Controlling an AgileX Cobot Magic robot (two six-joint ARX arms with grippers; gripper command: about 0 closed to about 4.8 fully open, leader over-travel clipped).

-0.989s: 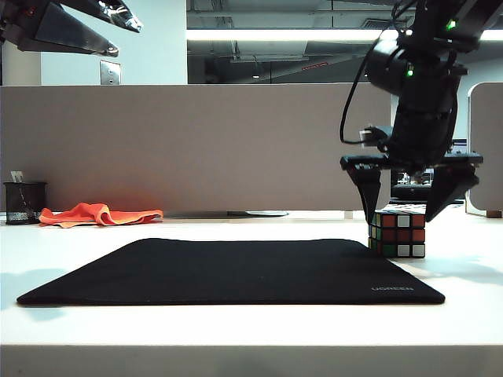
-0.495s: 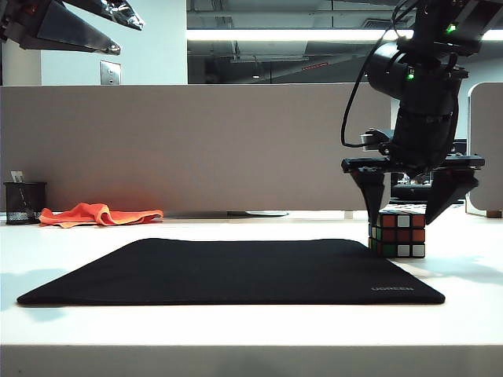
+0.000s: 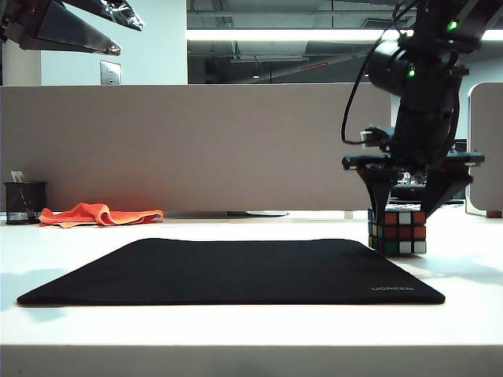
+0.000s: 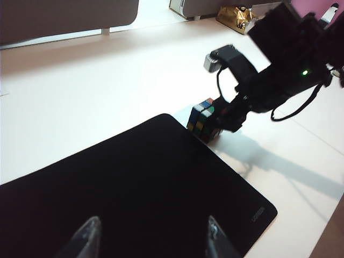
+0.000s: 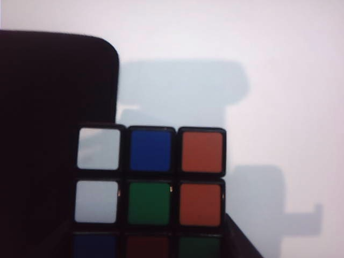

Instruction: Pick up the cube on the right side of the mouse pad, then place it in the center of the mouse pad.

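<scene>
The cube point(image 3: 398, 231) sits on the white table point(image 3: 251, 322), just off the right edge of the black mouse pad point(image 3: 236, 271), near that pad's far right corner. In the right wrist view the cube point(image 5: 149, 191) fills the lower middle, its top face showing white, blue, orange and green stickers, with the pad's rounded corner point(image 5: 54, 107) right beside it.

The right gripper point(image 3: 407, 206) hangs straight above the cube, one finger on either side of its upper part. The jaws look drawn in against the cube's sides and press on it.

The left gripper point(image 4: 152, 236) hovers high over the near part of the pad, its jaws about half open with nothing between them.

At the table's far left edge lie an orange cloth point(image 3: 98, 214) and a dark cup point(image 3: 23, 203).
</scene>
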